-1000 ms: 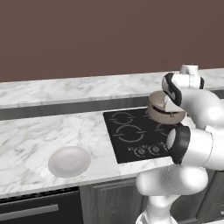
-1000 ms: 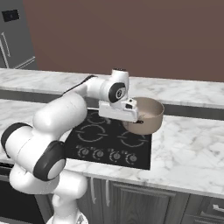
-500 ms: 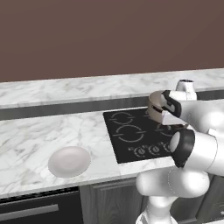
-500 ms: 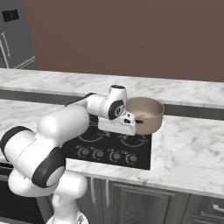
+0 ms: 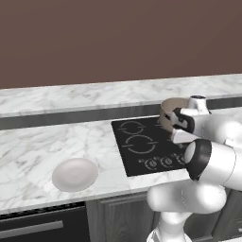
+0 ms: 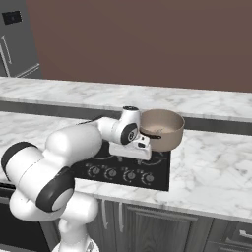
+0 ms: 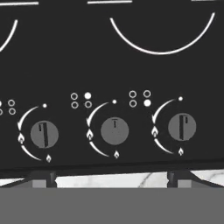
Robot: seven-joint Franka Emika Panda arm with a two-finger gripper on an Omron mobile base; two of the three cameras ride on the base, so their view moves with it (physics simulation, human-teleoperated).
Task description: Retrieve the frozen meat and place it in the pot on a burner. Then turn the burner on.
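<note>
The tan-brown pot (image 6: 162, 129) stands on the back right of the black cooktop (image 5: 137, 144), covering the burner under it. My forearm partly hides the pot (image 5: 169, 109) in the left base view. The frozen meat is hidden; I cannot make it out inside the pot. My gripper (image 7: 110, 177) is open, pointing down at the row of control dials along the cooktop's front edge. Its fingertips (image 7: 41, 177) stand wide apart with the middle dial (image 7: 114, 131) between them and nothing held. My hand (image 6: 131, 149) hovers low, just in front of the pot.
A round white shallow dish (image 5: 74, 174) lies on the marble counter (image 5: 33, 146) left of the cooktop. Two more dials (image 7: 44, 134) (image 7: 182, 127) flank the middle one. A front cooking zone's white arc (image 7: 162, 49) lies beyond the dials. A raised back ledge (image 6: 74, 93) runs behind.
My hand has come down from beside the pot's rim and forward to just above the front dial row. The gripper stayed open, and the pot has not moved.
</note>
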